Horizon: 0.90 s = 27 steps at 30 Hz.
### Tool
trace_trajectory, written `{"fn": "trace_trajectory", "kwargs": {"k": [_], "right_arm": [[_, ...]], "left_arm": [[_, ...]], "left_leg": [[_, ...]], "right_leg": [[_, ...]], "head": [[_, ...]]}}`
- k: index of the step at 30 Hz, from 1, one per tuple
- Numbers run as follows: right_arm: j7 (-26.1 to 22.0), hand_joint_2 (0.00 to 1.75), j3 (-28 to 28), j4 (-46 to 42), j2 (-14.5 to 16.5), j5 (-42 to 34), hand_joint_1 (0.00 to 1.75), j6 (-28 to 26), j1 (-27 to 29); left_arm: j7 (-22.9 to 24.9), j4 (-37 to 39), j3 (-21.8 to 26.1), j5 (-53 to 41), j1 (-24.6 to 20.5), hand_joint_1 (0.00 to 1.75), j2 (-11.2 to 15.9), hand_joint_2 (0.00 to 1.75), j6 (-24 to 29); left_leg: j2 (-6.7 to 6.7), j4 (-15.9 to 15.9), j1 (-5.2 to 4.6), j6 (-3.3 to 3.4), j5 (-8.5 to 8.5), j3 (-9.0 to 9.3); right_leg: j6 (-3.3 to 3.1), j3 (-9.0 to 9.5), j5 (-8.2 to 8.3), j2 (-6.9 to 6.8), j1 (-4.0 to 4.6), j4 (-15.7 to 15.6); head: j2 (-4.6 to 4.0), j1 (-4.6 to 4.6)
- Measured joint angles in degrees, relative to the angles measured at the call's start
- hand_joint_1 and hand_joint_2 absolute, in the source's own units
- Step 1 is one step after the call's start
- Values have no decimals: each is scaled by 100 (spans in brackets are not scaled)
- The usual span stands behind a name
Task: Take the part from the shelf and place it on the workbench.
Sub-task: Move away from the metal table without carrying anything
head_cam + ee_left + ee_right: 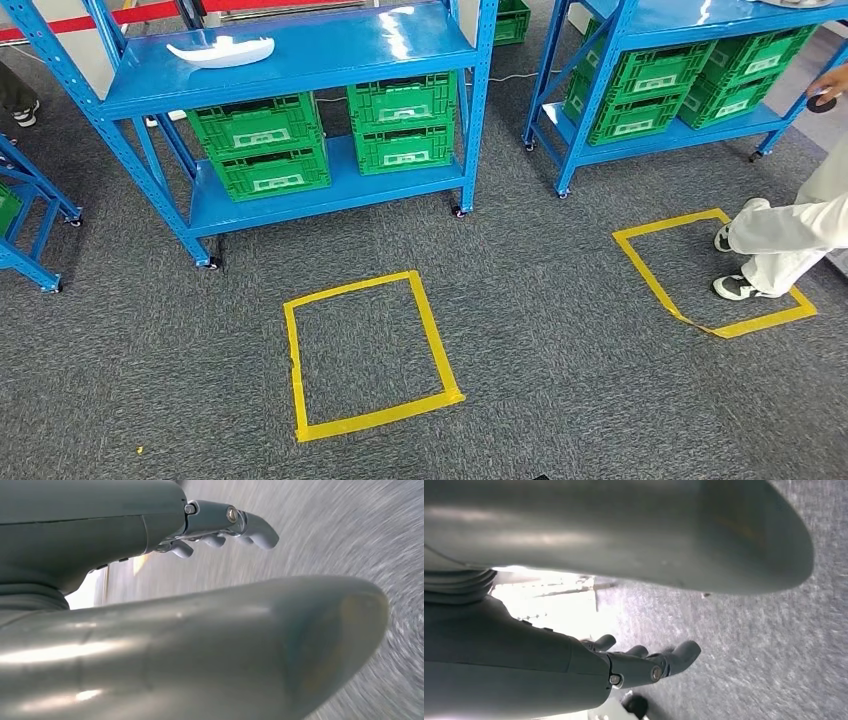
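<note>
A white moulded part [222, 50] is seen lying on the blue shelf [300, 60]; the workbench cannot be made out. Nothing is held by the left hand [220, 527] or right hand [644, 662], fingers seemingly spread. Fetching and placing remain.

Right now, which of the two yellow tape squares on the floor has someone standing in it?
The right tape square, before the right-hand shelf: a person in white trousers has a shoe on its edge. The middle square holds only carpet.

Grey carpet [560, 380], blue shelving [300, 60]
</note>
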Motion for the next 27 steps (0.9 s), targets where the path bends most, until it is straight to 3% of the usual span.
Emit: {"fn": "trace_trajectory", "kwargs": {"k": [4, 7, 11, 14, 16, 19, 23, 27], "right_arm": [[-182, 0, -243, -1, -11, -519, 0, -36, -3], [-116, 0, -428, -1, -44, -652, 0, -15, -13], [200, 0, 112, -1, -87, 953, 0, -75, 19], [216, 0, 406, -1, -111, 1178, 0, -97, -3], [74, 0, 424, -1, -111, 783, 0, -122, -14], [-27, 0, 26, -1, -109, -387, 0, -80, -32], [5, 0, -449, 0, -114, -789, 0, 212, 27], [14, 0, -871, 0, -105, -1071, 0, 201, 55]], "left_arm": [[29, -2, 101, 16, 111, 0, 8, 0, 264], [-27, -10, 440, 714, 141, 0, -7, 0, 350], [-182, -13, 914, 1027, 354, 0, -56, 0, 666], [-195, -13, 1041, 950, 442, 0, -64, 0, 687], [-221, -11, 1043, 671, 454, 0, -60, 0, 596], [-138, -11, 953, 384, 407, 0, -44, 0, 330], [-163, -13, 1323, 1209, 357, 0, -50, 0, 152], [-255, -7, 1321, 649, 382, 0, -51, 0, 173]], "left_leg": [[-6, 0, 0, 0, 0, -5], [-4, -1, 0, 2, -5, -16], [16, 0, -1, 5, -12, -8], [4, 1, -1, 10, -9, -1], [0, 1, -1, 10, -9, 0], [-3, 1, 0, 10, -9, 0], [8, 0, 0, 8, -10, 3], [-1, 1, -2, 9, -10, -2]], "right_leg": [[1, -4, -1, -9, 0, 0], [0, 4, -2, -7, -1, 0], [5, -4, -8, 11, -1, 0], [9, -3, -6, -4, -1, 0], [9, -1, -6, -10, -2, 0], [9, 3, -7, -12, -1, 0], [8, 3, -7, 2, -1, 0], [9, -3, -7, -3, -3, 0]], "head": [[0, 0], [0, 0], [0, 0], [0, 1], [0, 1], [0, 1], [0, 1], [0, 1]]}}
